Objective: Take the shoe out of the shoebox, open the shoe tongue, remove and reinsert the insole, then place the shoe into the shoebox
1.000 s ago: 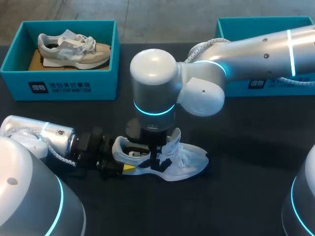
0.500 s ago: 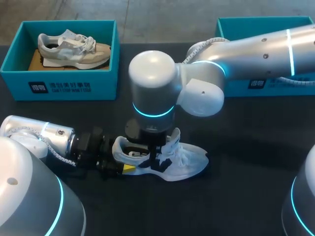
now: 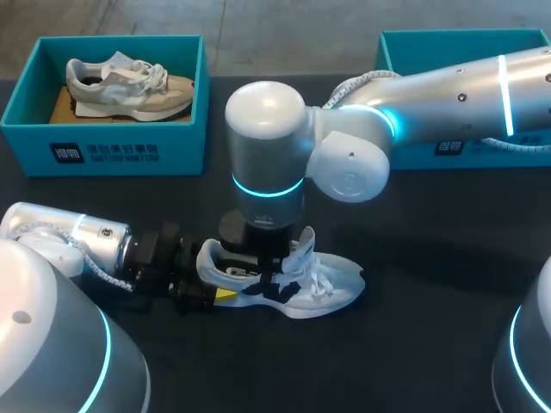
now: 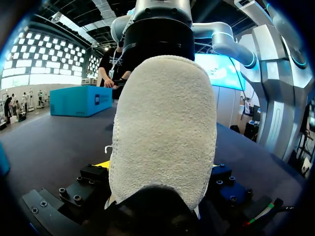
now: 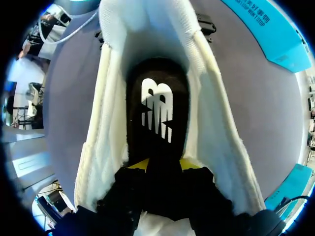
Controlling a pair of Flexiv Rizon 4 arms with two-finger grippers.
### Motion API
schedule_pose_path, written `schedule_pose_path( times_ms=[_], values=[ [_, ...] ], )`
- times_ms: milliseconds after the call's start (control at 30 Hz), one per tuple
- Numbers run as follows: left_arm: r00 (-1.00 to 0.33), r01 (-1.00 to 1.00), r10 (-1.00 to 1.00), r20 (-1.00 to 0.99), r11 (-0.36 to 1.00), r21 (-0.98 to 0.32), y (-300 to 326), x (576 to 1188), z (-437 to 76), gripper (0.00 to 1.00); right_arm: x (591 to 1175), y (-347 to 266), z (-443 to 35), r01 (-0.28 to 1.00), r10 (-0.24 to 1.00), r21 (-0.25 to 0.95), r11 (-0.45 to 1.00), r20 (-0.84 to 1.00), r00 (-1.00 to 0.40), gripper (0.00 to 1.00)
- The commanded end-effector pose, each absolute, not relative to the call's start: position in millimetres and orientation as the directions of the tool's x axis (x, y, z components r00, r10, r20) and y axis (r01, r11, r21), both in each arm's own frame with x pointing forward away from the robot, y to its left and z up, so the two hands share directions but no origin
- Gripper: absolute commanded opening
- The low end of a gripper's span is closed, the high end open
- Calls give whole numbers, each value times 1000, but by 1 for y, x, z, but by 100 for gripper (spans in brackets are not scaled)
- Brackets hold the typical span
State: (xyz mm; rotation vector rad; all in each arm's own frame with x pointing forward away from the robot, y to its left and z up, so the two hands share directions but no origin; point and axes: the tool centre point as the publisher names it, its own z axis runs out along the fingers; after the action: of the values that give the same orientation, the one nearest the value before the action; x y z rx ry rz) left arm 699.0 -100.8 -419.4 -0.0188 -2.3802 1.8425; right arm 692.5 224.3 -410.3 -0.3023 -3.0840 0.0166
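My left tool clamps the heel of the white shoe; my right tool pinches the black insole inside.

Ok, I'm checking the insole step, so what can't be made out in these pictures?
Right gripper: fingertips hidden in head view inside the shoe.
Insole: forward part hidden under that gripper, right wrist view.
Shoe: its heel fills the left wrist view, hiding the opening.
Right shoebox: contents covered by the right arm, cut off by head view's edge.
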Motion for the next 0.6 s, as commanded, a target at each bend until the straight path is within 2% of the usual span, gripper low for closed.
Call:
schedule_pose_path(
  times_ms=[33, 133, 267, 600],
  values=[
    [-991, -72, 89, 97, 254, -964, -100, 701, -422, 0, 672, 228, -442, 201, 202, -21, 979, 62, -977, 29],
    [-991, -72, 89, 97, 254, -964, -100, 701, -422, 0, 667, 227, -446, 213, 214, -24, 977, 85, -973, 25],
    [-991, -72, 89, 97, 254, -964, -100, 701, -422, 0, 666, 226, -447, 220, 221, -22, 975, 94, -971, 0],
    [-991, -72, 89, 97, 254, -964, -100, 701, -422, 0, 673, 229, -423, 230, 230, 21, 973, 20, -973, 0]
  ],
)
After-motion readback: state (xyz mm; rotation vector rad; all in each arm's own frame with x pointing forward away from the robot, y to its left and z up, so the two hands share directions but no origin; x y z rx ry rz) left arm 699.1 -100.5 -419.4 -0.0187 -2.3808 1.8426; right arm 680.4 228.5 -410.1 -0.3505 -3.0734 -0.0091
